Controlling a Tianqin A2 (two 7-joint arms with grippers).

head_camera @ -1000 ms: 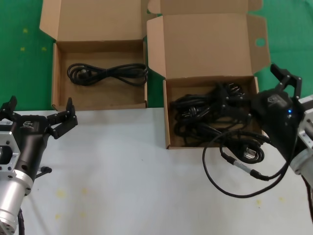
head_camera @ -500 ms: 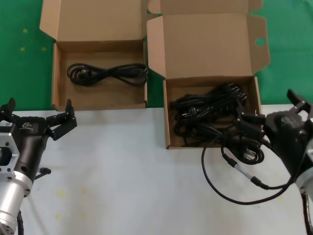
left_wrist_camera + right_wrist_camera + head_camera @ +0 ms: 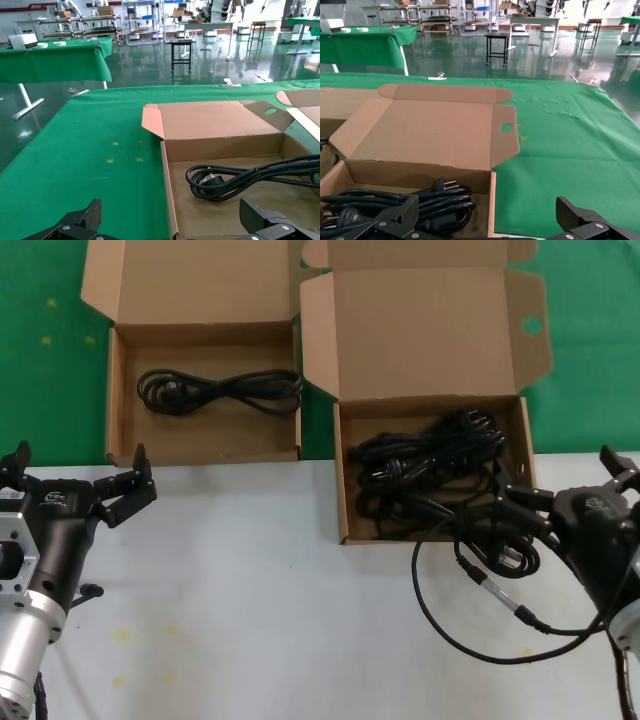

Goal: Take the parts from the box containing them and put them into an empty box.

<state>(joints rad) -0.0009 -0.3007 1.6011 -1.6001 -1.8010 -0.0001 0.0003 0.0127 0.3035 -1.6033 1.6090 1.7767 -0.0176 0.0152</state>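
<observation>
The box at the right has a round hole in its lid flap [image 3: 531, 326] and holds a pile of black power cords [image 3: 425, 472]. One plug end [image 3: 507, 556] lies over the box's front wall. The box [image 3: 118, 390] at the left holds one looped cord [image 3: 220, 392]. My right gripper [image 3: 570, 480] is open and empty, straddling the right box's right front corner. In the right wrist view it [image 3: 487, 212] is just in front of the cords [image 3: 420, 197]. My left gripper [image 3: 80, 465] is open and empty before the left box's left front corner. The left wrist view shows it [image 3: 170, 220] and that cord [image 3: 235, 177].
The left box sits on green cloth [image 3: 50, 350] at the edge of a white table [image 3: 250, 600]; the right box sits partly on the white surface. My right arm's own cable, with a silver connector [image 3: 495, 592], loops on the white surface in front of the right box.
My right gripper has drawn back from above the right box's right side toward the front right corner, holding nothing. The left gripper has barely shifted.
</observation>
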